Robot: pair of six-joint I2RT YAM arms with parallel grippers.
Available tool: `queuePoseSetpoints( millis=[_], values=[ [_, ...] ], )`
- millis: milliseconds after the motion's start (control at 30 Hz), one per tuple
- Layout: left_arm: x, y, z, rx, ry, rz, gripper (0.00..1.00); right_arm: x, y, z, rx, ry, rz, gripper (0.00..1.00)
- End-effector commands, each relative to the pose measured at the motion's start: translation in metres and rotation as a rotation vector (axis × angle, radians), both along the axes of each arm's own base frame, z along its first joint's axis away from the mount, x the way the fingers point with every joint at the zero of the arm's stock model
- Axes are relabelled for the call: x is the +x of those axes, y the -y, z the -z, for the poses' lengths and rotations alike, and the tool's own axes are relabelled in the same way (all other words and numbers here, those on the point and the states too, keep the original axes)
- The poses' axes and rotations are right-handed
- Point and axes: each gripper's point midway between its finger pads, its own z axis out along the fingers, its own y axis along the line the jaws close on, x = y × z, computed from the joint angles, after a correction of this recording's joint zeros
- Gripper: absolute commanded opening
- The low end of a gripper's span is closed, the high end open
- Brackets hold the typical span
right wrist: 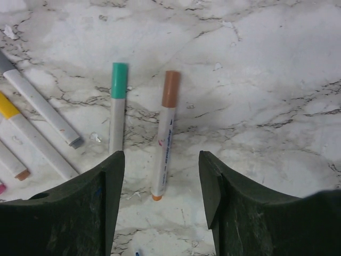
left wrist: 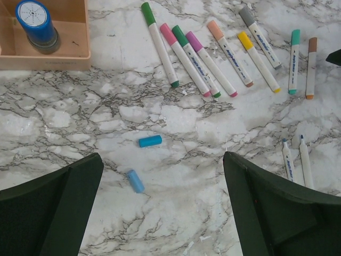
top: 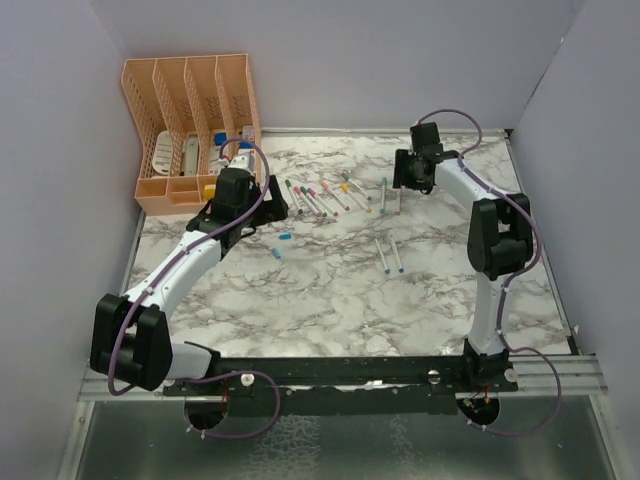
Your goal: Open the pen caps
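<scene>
My right gripper (right wrist: 160, 160) hangs spread and empty over the brown-capped pen (right wrist: 165, 136), which lies between my jaws, long axis pointing away, brown cap (right wrist: 171, 89) at the far end; my left gripper (left wrist: 162, 157), spread wide, is farther off
</scene>
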Motion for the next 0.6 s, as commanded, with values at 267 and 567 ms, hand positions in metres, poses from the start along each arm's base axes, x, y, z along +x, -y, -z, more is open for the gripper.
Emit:
queuePoseSetpoints(
  millis=[267,567],
  values=[
    [0.013,0.013,-0.012,-0.059,0.050,0.030,0.98,0.004,0.014,0.037,-0.030,-0.052,0.003,0.51],
    [0.013,0.011,-0.004,-0.054,0.034,0.022,0.98,0.000,0.013,0.061,-0.030,-0.103,-0.004,0.48]
  ],
)
